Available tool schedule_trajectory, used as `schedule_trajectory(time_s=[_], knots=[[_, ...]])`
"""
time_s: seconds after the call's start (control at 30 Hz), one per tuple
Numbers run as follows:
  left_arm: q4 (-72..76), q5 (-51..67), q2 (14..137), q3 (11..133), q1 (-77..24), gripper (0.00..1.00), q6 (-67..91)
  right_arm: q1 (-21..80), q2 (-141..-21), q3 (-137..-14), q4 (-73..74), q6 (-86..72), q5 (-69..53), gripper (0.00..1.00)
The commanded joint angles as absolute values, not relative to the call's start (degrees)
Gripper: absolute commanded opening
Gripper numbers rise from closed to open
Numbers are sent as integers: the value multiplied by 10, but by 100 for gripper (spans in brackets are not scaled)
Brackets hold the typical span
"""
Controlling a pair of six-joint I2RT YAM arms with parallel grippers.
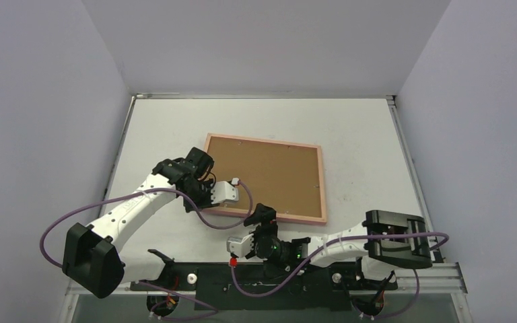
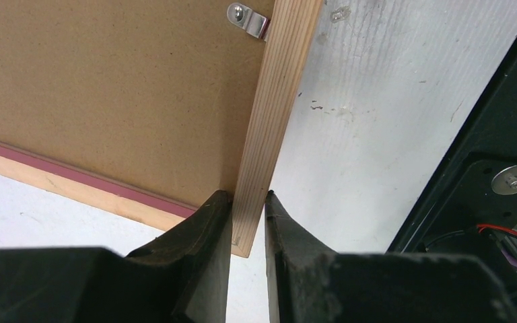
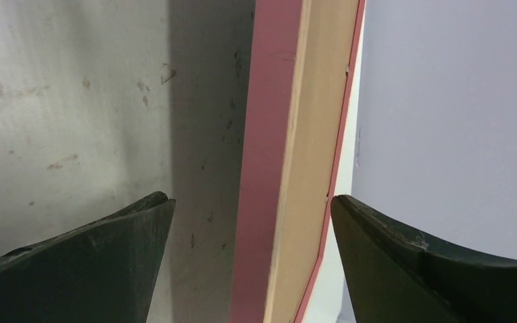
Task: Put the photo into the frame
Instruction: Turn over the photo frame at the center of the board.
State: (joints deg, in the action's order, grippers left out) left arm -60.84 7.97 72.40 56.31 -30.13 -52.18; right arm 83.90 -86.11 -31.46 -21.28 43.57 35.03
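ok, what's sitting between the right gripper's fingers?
One rail of the frame, edge-on, inside the open right gripper, not clamped. The right wrist view shows it; the top view only shows the gripper at the frame's near edge.

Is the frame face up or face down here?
Face down: the frame shows its brown backing board and a metal clip upward, and the left wrist view shows pale wood rails.
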Motion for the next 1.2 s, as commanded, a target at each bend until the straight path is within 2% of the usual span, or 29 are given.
schedule_trajectory(time_s=[0.0,0.2,0.33,0.53,0.7,0.77,0.83,0.9,0.93,1.0,1.1,1.17], knots=[[-606,90,699,598,-296,0,-528,820,-918,-299,-386,513,399,90],[-605,94,692,596,-293,0,-532,803,-955,-283,-488,531,423,91],[-606,93,694,593,-293,0,-535,799,-984,-301,-517,541,434,100],[-603,95,691,596,-286,0,-536,802,-1009,-329,-517,556,433,63],[-596,94,687,599,-277,0,-535,804,-1015,-348,-544,572,466,41],[-584,91,679,604,-269,1,-530,809,-1007,-360,-545,578,477,35],[-572,89,669,615,-255,15,-526,813,-989,-369,-541,583,479,32],[-567,102,664,641,-231,37,-520,818,-967,-389,-507,576,473,31],[-566,111,664,664,-217,43,-516,820,-957,-402,-485,569,469,30],[-564,137,664,699,-184,49,-501,820,-938,-427,-439,547,462,29],[-554,194,667,751,-123,52,-469,819,-915,-471,-355,497,441,27],[-538,239,673,786,-52,61,-435,818,-904,-508,-294,464,434,26]])
